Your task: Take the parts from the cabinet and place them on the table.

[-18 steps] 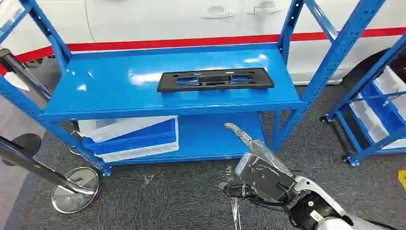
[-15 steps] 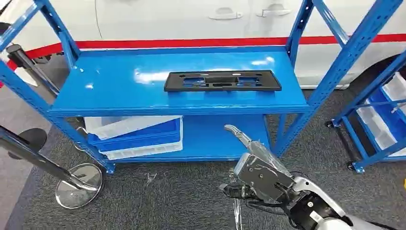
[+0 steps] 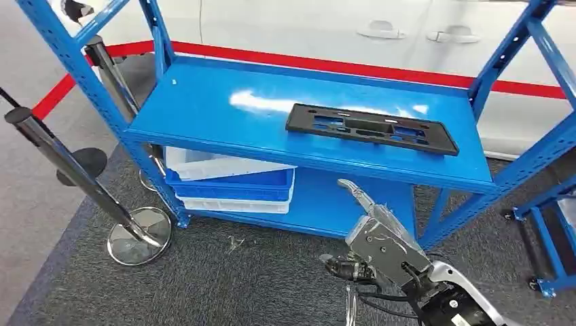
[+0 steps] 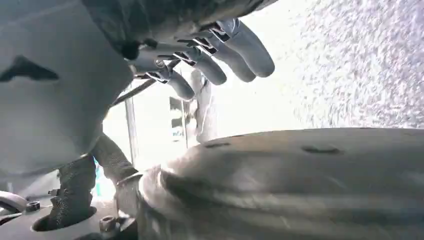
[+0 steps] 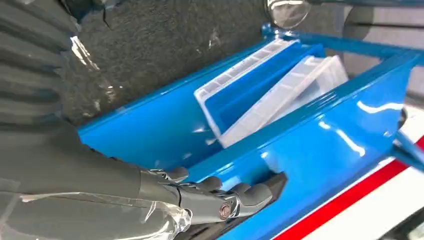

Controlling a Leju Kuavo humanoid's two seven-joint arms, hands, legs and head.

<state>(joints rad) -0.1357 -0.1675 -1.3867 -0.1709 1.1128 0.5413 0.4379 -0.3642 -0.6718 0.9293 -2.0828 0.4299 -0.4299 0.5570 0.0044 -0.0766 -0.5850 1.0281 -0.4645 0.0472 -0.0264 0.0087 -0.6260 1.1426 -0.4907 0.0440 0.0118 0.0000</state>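
The black part (image 3: 371,128) lies flat on the blue rack's (image 3: 204,109) top shelf, while the right hand (image 3: 377,234) below that shelf's front edge holds nothing, fingers loosely extended.

Head cam sits high on my rig, facing forward and down onto the blue rack (image 3: 204,102) from mid range; my right hand (image 3: 373,238) comes in at the lower edge over the dark carpet (image 3: 258,285). Right wrist cam is mounted close behind that same hand (image 5: 215,197), turned on its side, looking along the fingers (image 5: 250,192) at the rack's shelf edge (image 5: 310,150) and the stacked blue and white bins (image 5: 270,100) under it. Both views share the bins (image 3: 231,183), the carpet and the red stripe (image 3: 339,66) behind. Left wrist cam is very close in, looking past my left hand (image 4: 210,55) at an overexposed background, heavily blurred
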